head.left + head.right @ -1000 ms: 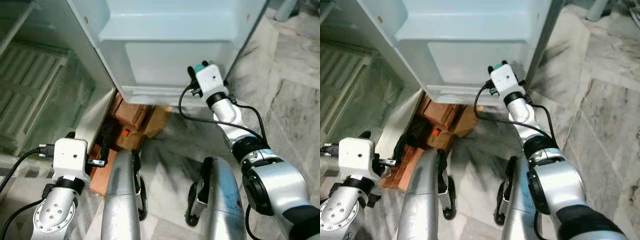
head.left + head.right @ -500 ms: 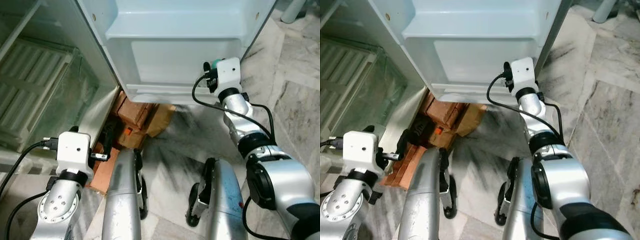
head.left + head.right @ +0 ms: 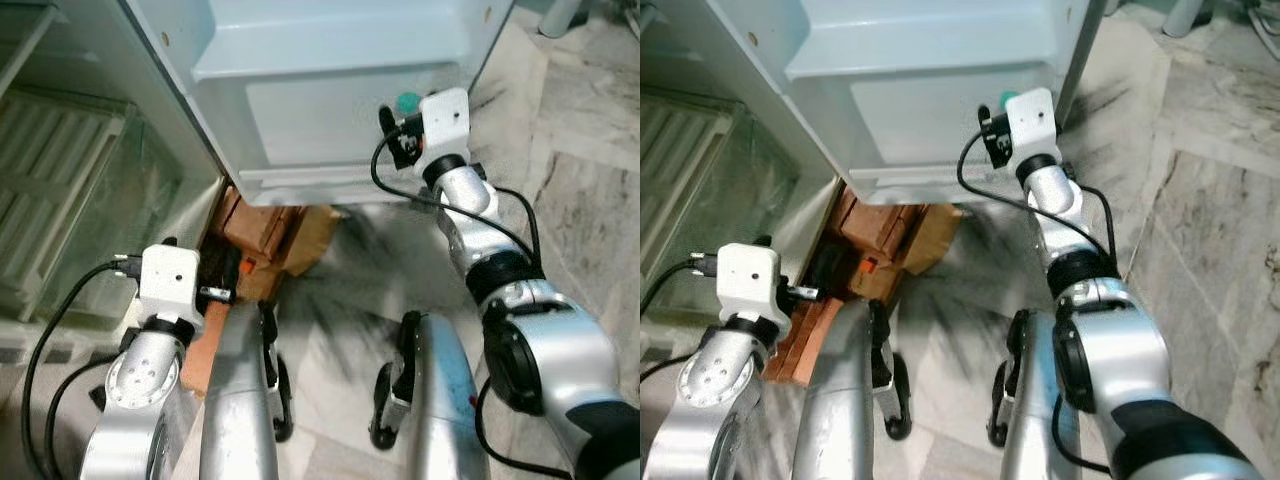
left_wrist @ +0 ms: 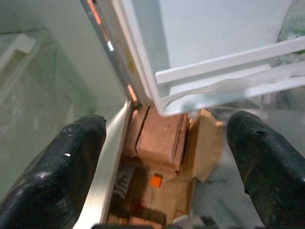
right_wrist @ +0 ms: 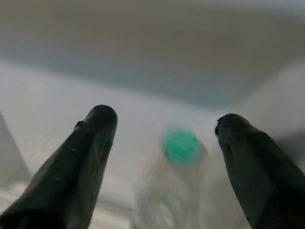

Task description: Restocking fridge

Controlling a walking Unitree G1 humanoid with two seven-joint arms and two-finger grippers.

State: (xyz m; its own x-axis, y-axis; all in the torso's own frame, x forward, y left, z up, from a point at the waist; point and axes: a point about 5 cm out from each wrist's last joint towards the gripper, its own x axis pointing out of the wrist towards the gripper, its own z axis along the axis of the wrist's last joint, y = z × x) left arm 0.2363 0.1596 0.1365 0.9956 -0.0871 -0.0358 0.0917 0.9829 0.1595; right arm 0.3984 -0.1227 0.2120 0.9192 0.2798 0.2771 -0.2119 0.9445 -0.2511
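Seemingly just placed: green-capped bottle (image 5: 178, 157) standing in the fridge door's bottom shelf (image 3: 330, 120), between right end effector (image 5: 164, 143) fingers spread apart. Left end effector (image 4: 164, 143) spread, idle below.

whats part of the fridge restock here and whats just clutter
Job:
- fridge door, open
- bottle with green cap, blurred, between the right gripper's spread fingers
- left gripper, open, near the fridge's base

Lying about:
- brick-coloured blocks and cardboard on the floor under the door
- marble floor
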